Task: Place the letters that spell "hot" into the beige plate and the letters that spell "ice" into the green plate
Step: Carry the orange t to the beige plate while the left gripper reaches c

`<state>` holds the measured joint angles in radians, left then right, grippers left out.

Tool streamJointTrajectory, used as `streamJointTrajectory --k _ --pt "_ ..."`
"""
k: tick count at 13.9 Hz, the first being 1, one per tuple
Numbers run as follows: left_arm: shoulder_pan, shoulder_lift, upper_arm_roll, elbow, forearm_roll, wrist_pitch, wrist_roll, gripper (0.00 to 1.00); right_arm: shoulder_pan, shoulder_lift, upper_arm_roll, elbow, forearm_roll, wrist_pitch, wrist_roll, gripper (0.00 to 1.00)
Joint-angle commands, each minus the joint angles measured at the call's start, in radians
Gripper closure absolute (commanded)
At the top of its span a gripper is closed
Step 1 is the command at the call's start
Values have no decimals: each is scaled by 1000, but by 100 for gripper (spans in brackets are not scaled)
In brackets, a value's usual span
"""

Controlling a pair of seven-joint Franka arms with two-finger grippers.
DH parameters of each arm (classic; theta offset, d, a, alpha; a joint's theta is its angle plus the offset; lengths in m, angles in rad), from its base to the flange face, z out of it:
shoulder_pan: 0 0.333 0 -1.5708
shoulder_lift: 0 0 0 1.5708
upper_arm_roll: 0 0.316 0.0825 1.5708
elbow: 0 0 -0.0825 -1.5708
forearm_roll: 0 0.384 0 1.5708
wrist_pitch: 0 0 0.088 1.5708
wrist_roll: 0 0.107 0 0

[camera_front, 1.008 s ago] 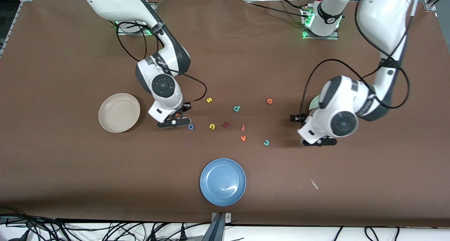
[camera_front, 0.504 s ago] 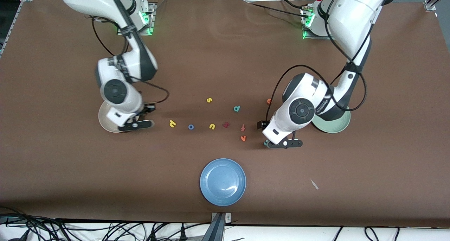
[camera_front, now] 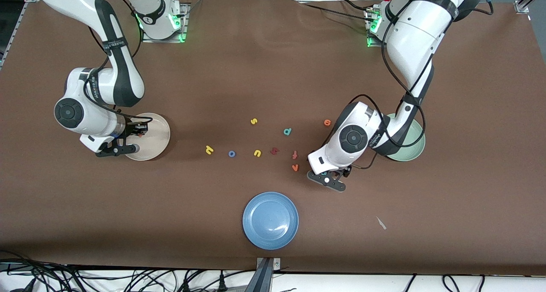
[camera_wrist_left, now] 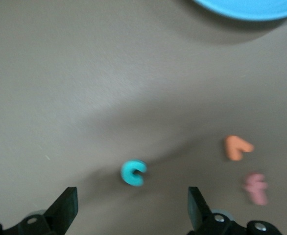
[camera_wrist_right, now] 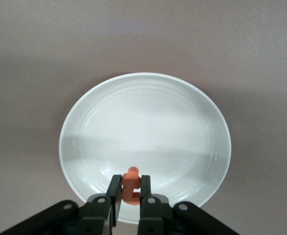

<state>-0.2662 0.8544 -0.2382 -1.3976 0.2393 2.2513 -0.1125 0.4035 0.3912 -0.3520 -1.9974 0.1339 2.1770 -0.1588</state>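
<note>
Right gripper [camera_wrist_right: 130, 196] pinches the orange "t" [camera_wrist_right: 131, 185] over the beige plate [camera_wrist_right: 148, 103], which we read as poised for release. Left gripper [camera_wrist_left: 131, 210] hangs spread wide over the teal "c" [camera_wrist_left: 133, 173], likely lining up for the green plate [camera_front: 411, 149]. "h" [camera_front: 209, 149] and "o" [camera_front: 231, 154] lie between plates.

We take this for a robotics lab. Two white robot arms [camera_front: 409, 32] are bolted on metal base plates [camera_front: 164, 30] lit by green lamps at the top of the frame, over a wide table under a brown cloth [camera_front: 273, 70]. Bundles of black cables [camera_front: 85, 279] trail along the bottom edge, and aluminium frame rails [camera_front: 522, 4] show in the upper right corner.
</note>
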Motion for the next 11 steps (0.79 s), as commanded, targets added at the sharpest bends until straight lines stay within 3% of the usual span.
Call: streamJointTrajectory --k 1,2,5,7,9,11 --pt "-2 55 5 38 92 30 54 11 -9 20 2 9 75 12 -19 43" --pt "-4 63 3 38 95 30 56 17 -6 15 4 14 75 1 -12 2" --pt "-7 60 3 38 94 30 54 19 3 6 34 40 81 -16 123 0" --pt "-8 57 0 37 94 30 56 21 6 6 105 60 85 -11 297 0" --pt "-10 64 2 37 98 30 56 29 9 15 177 97 118 -2 474 0" --pt "-11 71 2 37 97 31 56 32 34 47 217 153 121 10 634 0"
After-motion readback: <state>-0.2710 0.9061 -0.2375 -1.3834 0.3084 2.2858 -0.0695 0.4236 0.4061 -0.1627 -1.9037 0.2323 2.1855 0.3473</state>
